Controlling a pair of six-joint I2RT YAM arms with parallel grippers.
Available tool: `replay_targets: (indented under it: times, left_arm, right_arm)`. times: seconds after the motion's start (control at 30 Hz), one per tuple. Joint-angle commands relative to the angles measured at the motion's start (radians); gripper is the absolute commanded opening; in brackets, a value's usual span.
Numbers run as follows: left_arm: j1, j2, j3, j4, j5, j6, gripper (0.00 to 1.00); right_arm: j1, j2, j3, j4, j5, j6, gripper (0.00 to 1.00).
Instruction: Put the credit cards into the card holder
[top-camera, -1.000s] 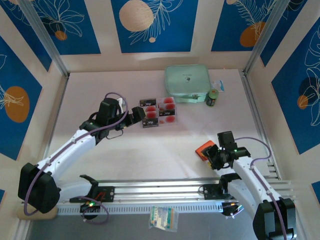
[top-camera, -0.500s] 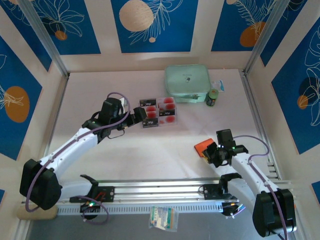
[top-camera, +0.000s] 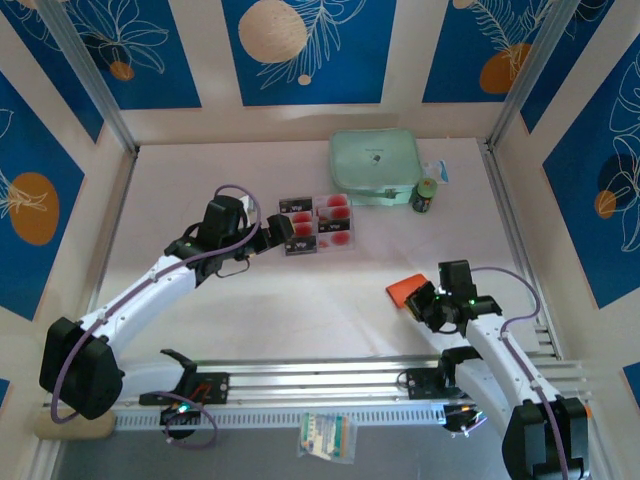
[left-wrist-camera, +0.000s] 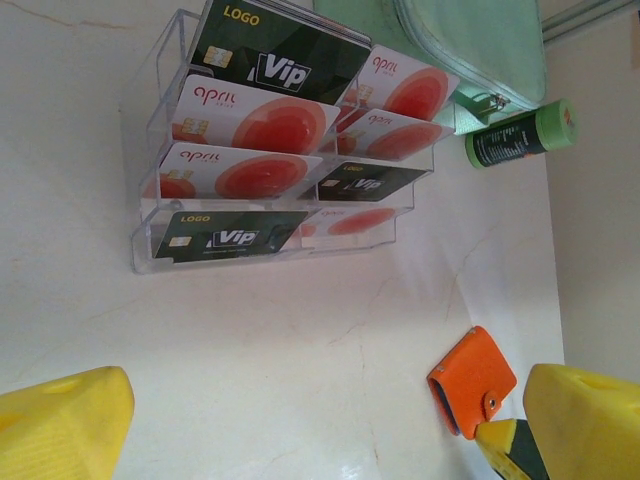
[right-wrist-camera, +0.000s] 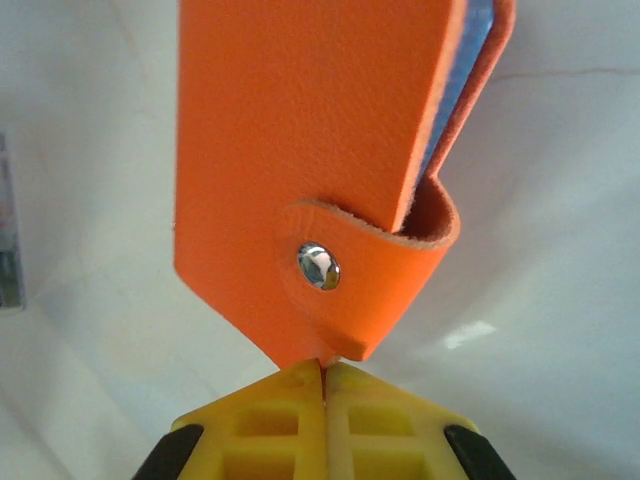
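**At 4 O'Clock on the Table: Card Holder Being Pinched Beside Its Strap**

At 4 o'clock from the table's middle in the top view, the right gripper (top-camera: 427, 302) is clamping the orange card holder (top-camera: 405, 290) by the corner next to its strap. In the right wrist view its yellow fingers are pressing together on that thin leather edge, directly below the metal snap (right-wrist-camera: 318, 265). The snap is fastened, so the holder is closed, and it appears to be tilting up off the table. Judgement: this grip is presenting the holder for opening, since no card can be going in while the strap is fastened.

The left gripper (top-camera: 280, 232) is waiting at the 9 o'clock side of the clear tray (left-wrist-camera: 140, 250), fully released and grasping nothing. The credit cards (left-wrist-camera: 250, 130) are leaning in the tray's tiered slots, each top edge standing free for a pinch. The mint-green case (top-camera: 375, 168) and the green bottle (top-camera: 427, 196) are lying toward 1 o'clock from the tray, apart from both arms.
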Motion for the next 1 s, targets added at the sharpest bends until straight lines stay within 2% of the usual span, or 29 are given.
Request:
replay_targets:
  times: [0.0, 0.1, 0.43, 0.63, 0.97]
  left_arm:
    - [-0.014, -0.005, 0.012, -0.022, -0.023, 0.014, 1.0]
    - [-0.014, -0.007, 0.01, -0.019, -0.023, 0.011, 1.0]
    - [-0.016, -0.011, -0.02, -0.015, -0.027, -0.002, 1.0]
    - [-0.012, 0.001, -0.049, 0.027, -0.021, -0.022, 1.0]
    - [0.059, 0.034, -0.073, 0.298, 0.159, -0.198, 1.0]
  right_arm:
    - [0.013, 0.041, 0.059, 0.055, -0.13, -0.094, 0.0]
    - [0.069, 0.096, 0.098, 0.091, -0.154, -0.12, 0.0]
    - [0.353, 0.263, 0.299, 0.213, -0.168, -0.167, 0.0]
    - [0.43, 0.327, 0.426, 0.272, -0.232, -0.211, 0.0]
    - [0.467, 0.424, 0.584, 0.469, -0.363, -0.203, 0.0]
